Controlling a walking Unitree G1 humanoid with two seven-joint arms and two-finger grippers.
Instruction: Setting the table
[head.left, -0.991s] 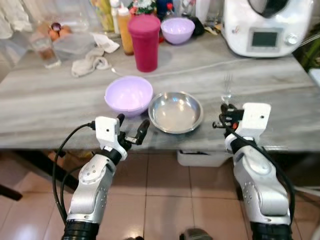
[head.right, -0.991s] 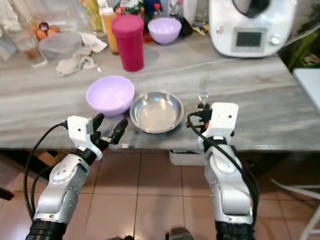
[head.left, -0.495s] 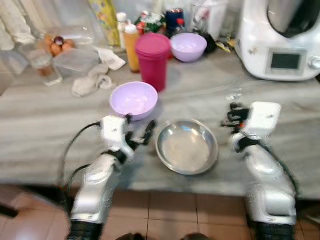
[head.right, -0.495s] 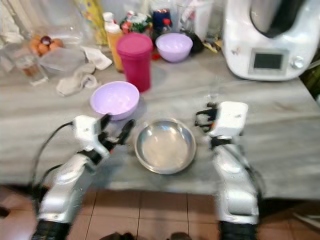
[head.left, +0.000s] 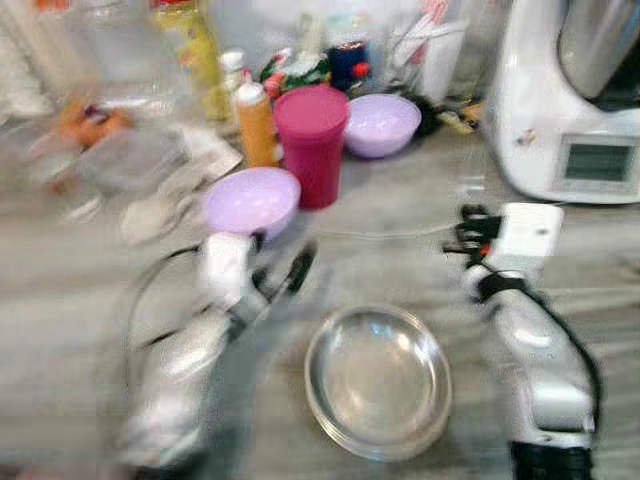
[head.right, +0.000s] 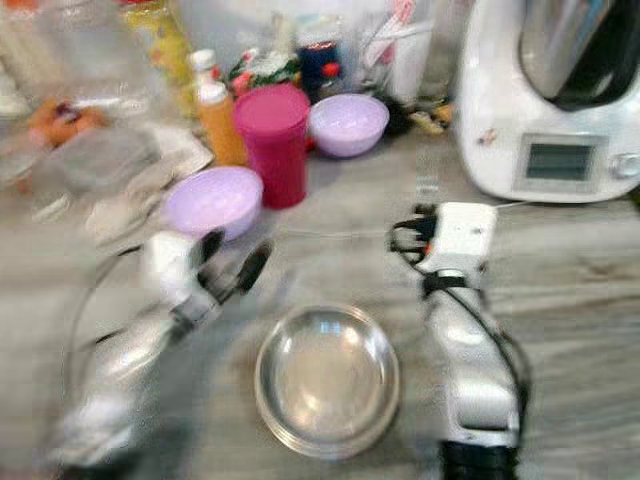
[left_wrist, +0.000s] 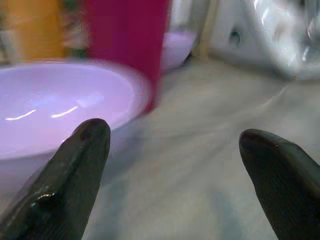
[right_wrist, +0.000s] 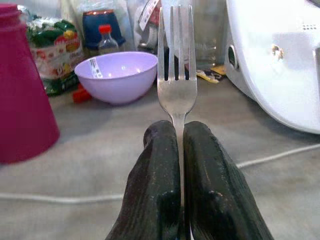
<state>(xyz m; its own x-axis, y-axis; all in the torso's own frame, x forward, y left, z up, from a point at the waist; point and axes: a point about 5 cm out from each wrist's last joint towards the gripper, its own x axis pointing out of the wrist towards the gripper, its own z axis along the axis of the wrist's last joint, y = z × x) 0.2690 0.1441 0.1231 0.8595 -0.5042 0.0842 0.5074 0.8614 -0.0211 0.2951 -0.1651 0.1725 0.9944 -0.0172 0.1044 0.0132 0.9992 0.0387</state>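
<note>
Two arms are seen over a grey table, with the head views blurred. At the far right edge stands a white appliance. Near the front edge a steel plate lies between the arms. Behind it a magenta cup stands just beside a lilac bowl, and a second lilac bowl sits farther back among bottles. A thin white cable is laid across the table behind the plate.

The right gripper is clenched on a fork, held by the handle with the tines pointing away toward the far bowl. It is carried above the table to the right of the plate, so the fork is judged not yet laid down.

The left gripper is spread wide and holds nothing; it is placed just beside the near bowl, with the cup behind it.

Several risks can be judged from here. The fork is pinched on a narrow handle, so it could twist or slip if set down at an angle. It could be dropped on the cable and rest crooked. The near bowl could be nudged into the cup by the open left fingers.
</note>
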